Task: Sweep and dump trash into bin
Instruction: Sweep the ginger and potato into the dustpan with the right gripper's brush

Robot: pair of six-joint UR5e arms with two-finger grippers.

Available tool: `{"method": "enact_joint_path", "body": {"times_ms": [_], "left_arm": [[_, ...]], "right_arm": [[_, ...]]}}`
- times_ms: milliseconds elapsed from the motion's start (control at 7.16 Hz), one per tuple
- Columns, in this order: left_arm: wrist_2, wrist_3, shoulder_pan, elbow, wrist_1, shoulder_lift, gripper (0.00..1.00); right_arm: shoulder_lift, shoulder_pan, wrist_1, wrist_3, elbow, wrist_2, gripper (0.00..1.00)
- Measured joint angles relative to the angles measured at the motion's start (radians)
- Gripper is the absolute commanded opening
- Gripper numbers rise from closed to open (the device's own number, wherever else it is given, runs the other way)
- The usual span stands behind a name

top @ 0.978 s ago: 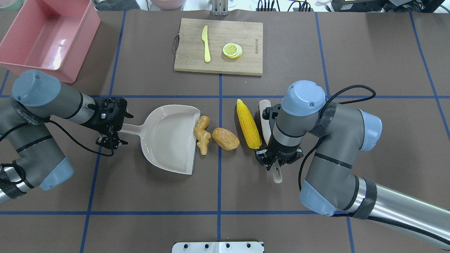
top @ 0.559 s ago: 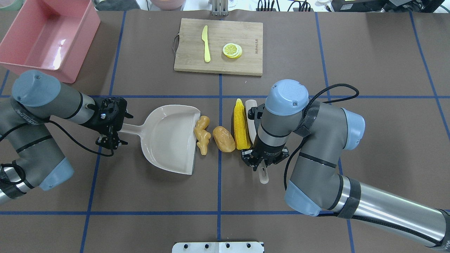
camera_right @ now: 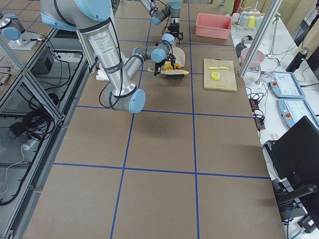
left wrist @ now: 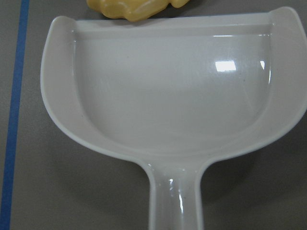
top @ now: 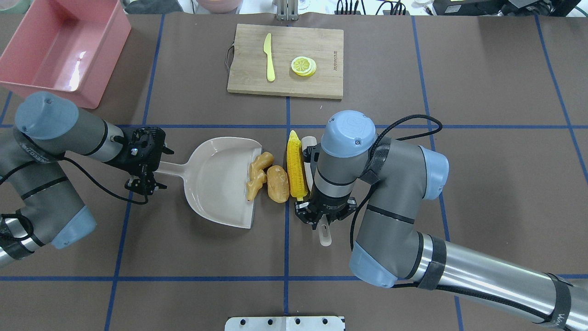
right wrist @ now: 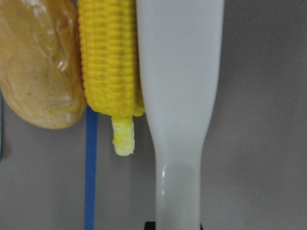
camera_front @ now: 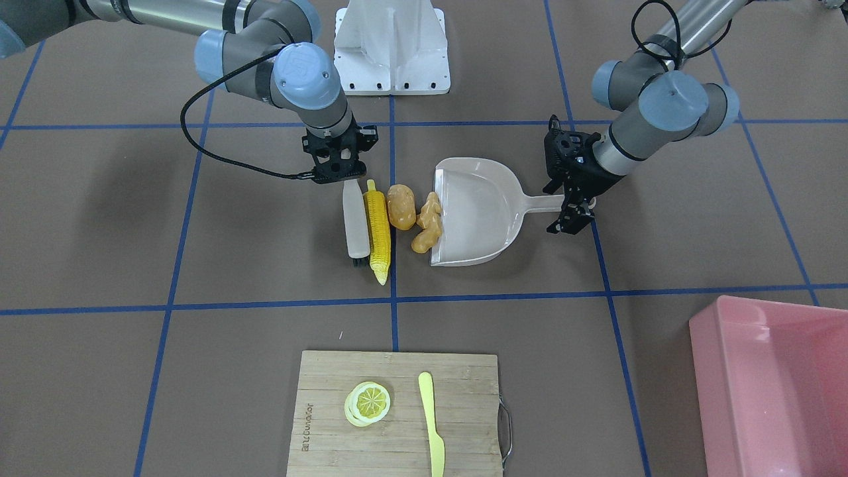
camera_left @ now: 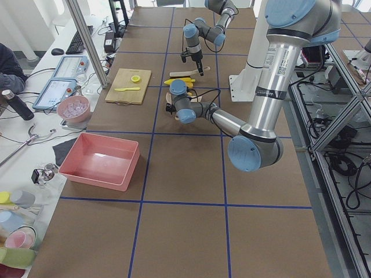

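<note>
The beige-grey dustpan (top: 220,181) lies on the table, mouth toward the trash. My left gripper (top: 146,177) is open over its handle. The ginger root (top: 257,177) lies across the dustpan's lip and shows at the top of the left wrist view (left wrist: 139,7). The brown potato (top: 278,184) touches the ginger, and the corn cob (top: 296,163) touches the potato. A white brush (camera_front: 356,222) presses along the corn's far side. My right gripper (top: 324,218) is shut on the brush handle (right wrist: 180,182). The pink bin (top: 59,50) stands at the far left corner, apart from the dustpan.
A wooden cutting board (top: 321,41) at the far middle carries a pale yellow knife (top: 268,57) and lemon slices (top: 303,66). A white base plate (top: 285,323) sits at the near edge. Blue tape lines cross the brown table.
My right gripper has swept the brush left, pushing the corn against the potato and the potato against the ginger, which has slid onto the dustpan's lip. The left arm and dustpan have not moved.
</note>
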Motion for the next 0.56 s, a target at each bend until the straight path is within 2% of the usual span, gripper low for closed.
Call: {"method": "enact_joint_path", "body": {"times_ms": [559], "left_arm": [[0.0,0.0,0.0,-0.001,-0.001,0.003,0.94]], "right_arm": [[0.042,-0.041,0.113,0.102,-0.047,-0.034,0.0]]}}
